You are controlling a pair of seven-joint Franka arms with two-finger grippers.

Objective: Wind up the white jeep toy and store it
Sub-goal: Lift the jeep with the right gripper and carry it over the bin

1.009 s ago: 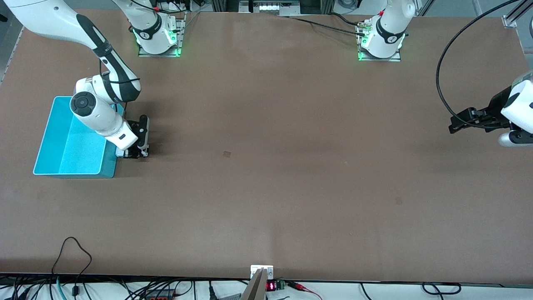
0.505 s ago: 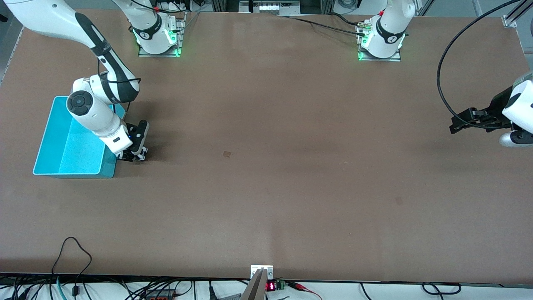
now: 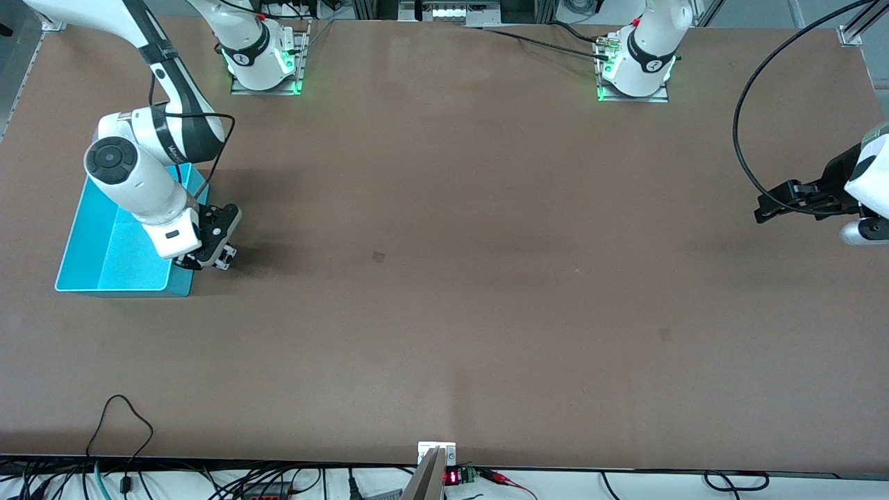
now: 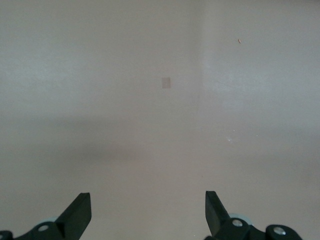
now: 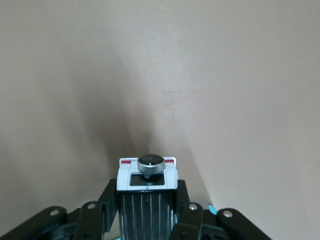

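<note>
Though half hidden, right hand gripping white jeep toy.

A turquoise bin is being seen on the brown table, toward the right arm's end; cables are lying along the nearest edge.

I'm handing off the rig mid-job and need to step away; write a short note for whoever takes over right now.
Right hand: shut on the small white jeep toy with the black ribbed roof, just beside the turquoise plastic bin, at the bin's wall toward the left arm's end of the table.
Left hand: open, holding nothing, waiting over the brown table at its own end.
Done: the jeep is gripped. Whether it has been wound cannot be told.
Left: carry the jeep over the bin's wall and release it inside; the bin's visible interior holds nothing yet.
</note>
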